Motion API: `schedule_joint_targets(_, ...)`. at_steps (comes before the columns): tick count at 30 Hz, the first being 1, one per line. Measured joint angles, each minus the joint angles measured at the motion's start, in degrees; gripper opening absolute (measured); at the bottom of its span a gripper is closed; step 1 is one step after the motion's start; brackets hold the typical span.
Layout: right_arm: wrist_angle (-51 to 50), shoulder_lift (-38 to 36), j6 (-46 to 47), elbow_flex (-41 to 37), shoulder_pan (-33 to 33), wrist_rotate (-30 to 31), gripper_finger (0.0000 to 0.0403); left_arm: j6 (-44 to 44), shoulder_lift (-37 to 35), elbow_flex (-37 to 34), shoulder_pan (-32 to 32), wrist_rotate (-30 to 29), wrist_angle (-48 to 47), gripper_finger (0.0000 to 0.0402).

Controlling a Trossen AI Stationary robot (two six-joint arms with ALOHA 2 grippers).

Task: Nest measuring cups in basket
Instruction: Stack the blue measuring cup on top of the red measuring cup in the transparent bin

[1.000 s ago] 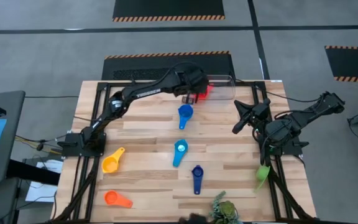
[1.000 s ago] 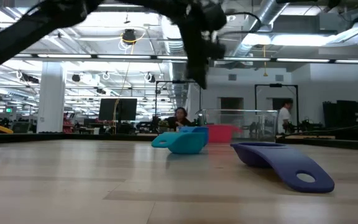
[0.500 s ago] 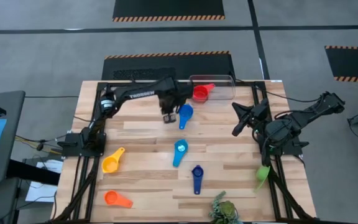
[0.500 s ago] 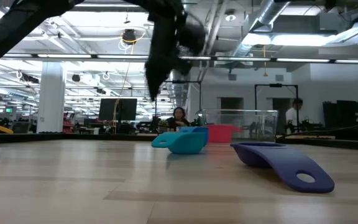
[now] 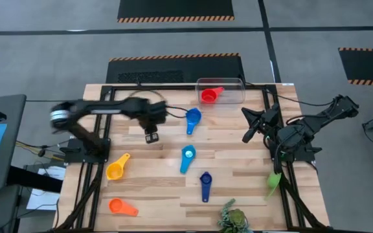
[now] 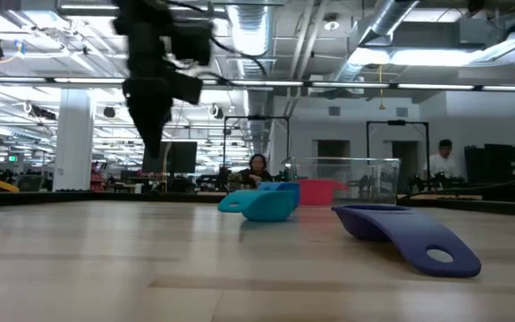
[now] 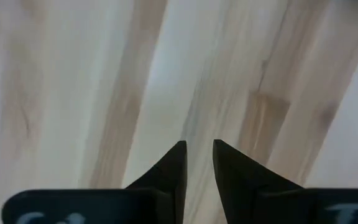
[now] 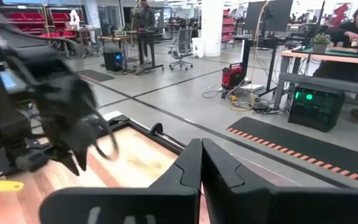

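The clear basket (image 5: 233,91) sits at the table's far edge, and the red cup (image 5: 209,96) lies inside it. The blue cup (image 5: 192,119), light blue cup (image 5: 187,156), dark blue cup (image 5: 205,184), yellow cup (image 5: 117,167), orange cup (image 5: 122,207) and green cup (image 5: 274,182) lie scattered on the wood. My left gripper (image 5: 151,136) hangs over bare wood left of the blue cup, fingers (image 7: 178,155) a narrow gap apart and holding nothing. My right gripper (image 8: 201,144) is shut and waits above the table's right side (image 5: 246,131).
A green leafy plant-like object (image 5: 233,217) lies at the near edge. Bare wood stretches between the left gripper and the yellow cup. In the low view the light blue cup (image 6: 262,204) and dark blue cup (image 6: 409,234) lie nearest. People sit and stand in the room beyond.
My left gripper has swung away from the basket at the far edge, toward the table's left and a little toward its near side, passing the blue cup and ending over bare wood. The red cup has stayed in the basket. The right arm has kept still.
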Motion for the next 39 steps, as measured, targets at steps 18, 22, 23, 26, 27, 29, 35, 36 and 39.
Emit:
schedule_joint_targets(18,0.2,0.0,1.5,0.0,-1.2,0.0,0.0026,4.6,-10.2,-13.4,4.7,-12.9,57.1,0.0064)
schedule_joint_targets(22,0.2,0.0,1.5,0.0,-1.2,0.0,0.0026,10.4,-10.2,-9.0,2.8,-13.9,56.6,0.0064)
schedule_joint_targets(23,0.2,0.0,1.5,0.0,-1.2,0.0,0.0026,12.0,-10.2,-8.0,2.3,-14.0,56.3,0.0064)
schedule_joint_targets(26,0.2,0.0,1.5,0.0,-1.2,0.0,0.0026,15.6,-9.9,-5.2,1.4,-12.1,56.0,0.0064)
schedule_joint_targets(27,0.2,0.0,1.5,0.0,-1.2,0.0,0.0026,15.5,-9.9,-4.7,1.4,-11.1,55.0,0.0064)
schedule_joint_targets(29,0.2,0.0,1.5,0.0,-1.2,0.0,0.0026,13.8,-9.1,-3.9,1.9,-10.2,52.0,0.0064)
schedule_joint_targets(35,0.2,0.0,1.5,0.0,-1.2,-0.1,0.0026,13.4,-4.5,-2.3,2.6,-8.5,44.1,0.0098)
schedule_joint_targets(36,0.2,0.0,1.5,0.0,-1.2,-0.1,0.0026,14.5,-3.4,-2.4,2.6,-8.2,44.0,0.0108)
schedule_joint_targets(39,0.2,0.0,1.5,0.0,-1.2,-0.1,0.0026,20.0,-1.0,-2.4,2.5,-6.2,44.3,0.0141)
